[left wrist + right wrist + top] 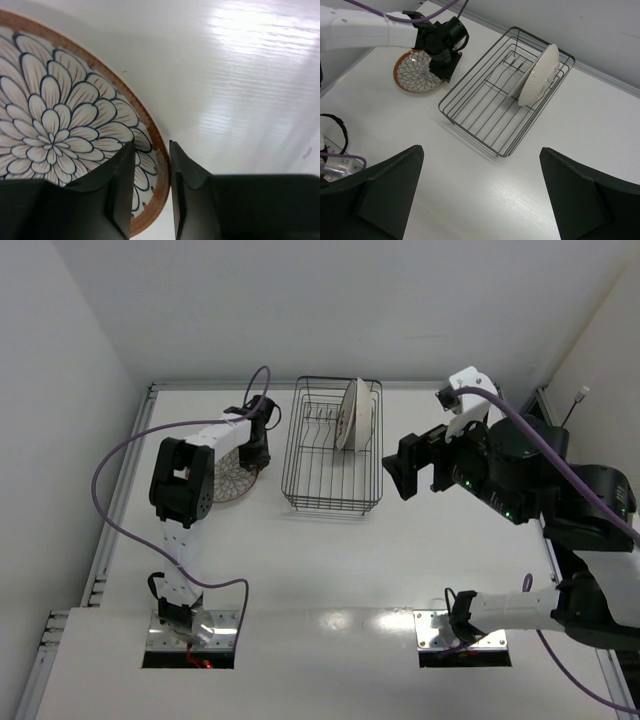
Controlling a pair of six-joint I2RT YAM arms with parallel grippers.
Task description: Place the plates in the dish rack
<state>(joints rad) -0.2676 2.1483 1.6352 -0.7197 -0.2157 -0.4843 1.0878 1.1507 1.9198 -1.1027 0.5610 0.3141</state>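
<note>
Left tool (151,147): jaws narrow, astride the rim of the flat brown-rimmed plate (65,125) on worktop (240,100), 9 o'clock of dish rack (332,445); cannot tell if clamped. Right tool (481,155): spread wide, empty. Risk: a shallow rim bite could let the plate slip on lifting.

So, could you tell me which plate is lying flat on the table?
The brown-rimmed flower plate left of the rack; the white-backed plate stands upright inside it.
</note>
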